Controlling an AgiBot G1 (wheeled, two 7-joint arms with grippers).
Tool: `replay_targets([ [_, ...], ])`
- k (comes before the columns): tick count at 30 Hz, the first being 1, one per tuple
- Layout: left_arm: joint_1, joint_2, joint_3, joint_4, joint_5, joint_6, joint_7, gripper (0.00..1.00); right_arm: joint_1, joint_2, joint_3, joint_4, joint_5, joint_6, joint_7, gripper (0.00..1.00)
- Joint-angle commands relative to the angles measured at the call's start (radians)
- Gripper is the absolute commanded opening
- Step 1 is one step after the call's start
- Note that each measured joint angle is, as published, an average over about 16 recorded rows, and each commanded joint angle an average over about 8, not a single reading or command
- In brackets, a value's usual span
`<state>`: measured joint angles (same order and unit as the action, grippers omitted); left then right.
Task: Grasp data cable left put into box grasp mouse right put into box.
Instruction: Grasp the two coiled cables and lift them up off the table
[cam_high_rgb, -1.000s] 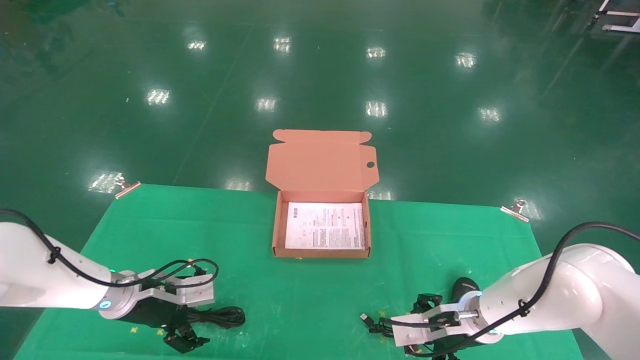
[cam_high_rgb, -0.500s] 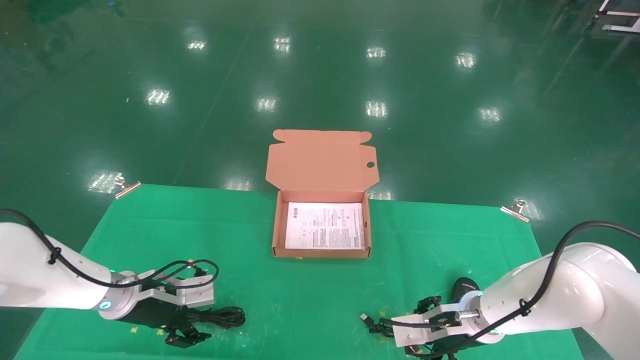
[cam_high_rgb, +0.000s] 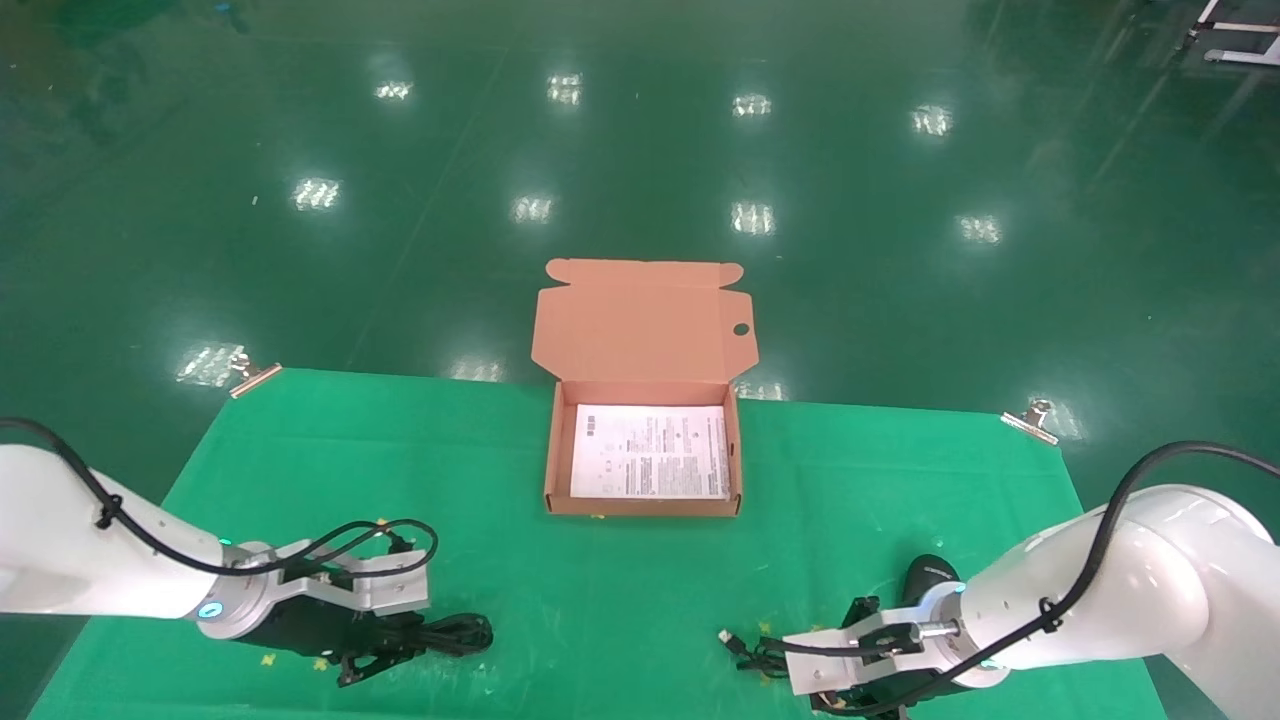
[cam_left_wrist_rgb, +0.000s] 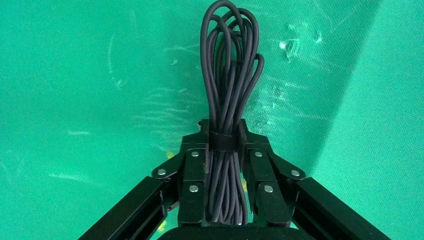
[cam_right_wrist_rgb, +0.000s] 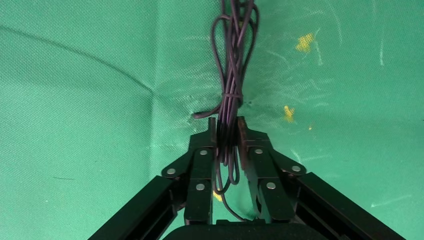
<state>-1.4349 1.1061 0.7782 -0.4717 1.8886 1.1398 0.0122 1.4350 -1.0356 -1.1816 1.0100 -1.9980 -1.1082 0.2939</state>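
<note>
Left gripper clamped on looped data cable; right gripper pinching thin, apparently mouse, cord.

Black data cable, orange-brown box with white printed sheet, green cloth.

- A green cloth covers the tabletop, scuffed, creased, and dotted with small yellow specks.
- Two metal clips sit at its far corners, one at each side.
- Beyond it lies a glossy dark green floor mirroring ceiling lights.
</note>
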Motion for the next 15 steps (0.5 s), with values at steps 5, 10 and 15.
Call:
replay_targets([
  [5,0.000,0.000,0.000,0.000,0.000,0.000,0.000,0.00,0.000,0.000,0.000,0.000,0.000,0.000,0.000,0.00],
  [10,0.000,-0.003,-0.001,-0.001,-0.001,0.004,0.001,0.00,0.001,0.000,0.000,0.001,0.000,0.000,0.000,0.00],
  [15,-0.006,-0.029,-0.007,-0.014,-0.011,0.022,0.012,0.00,0.010,0.013,0.007,0.014,0.003,-0.003,0.009,0.00],
])
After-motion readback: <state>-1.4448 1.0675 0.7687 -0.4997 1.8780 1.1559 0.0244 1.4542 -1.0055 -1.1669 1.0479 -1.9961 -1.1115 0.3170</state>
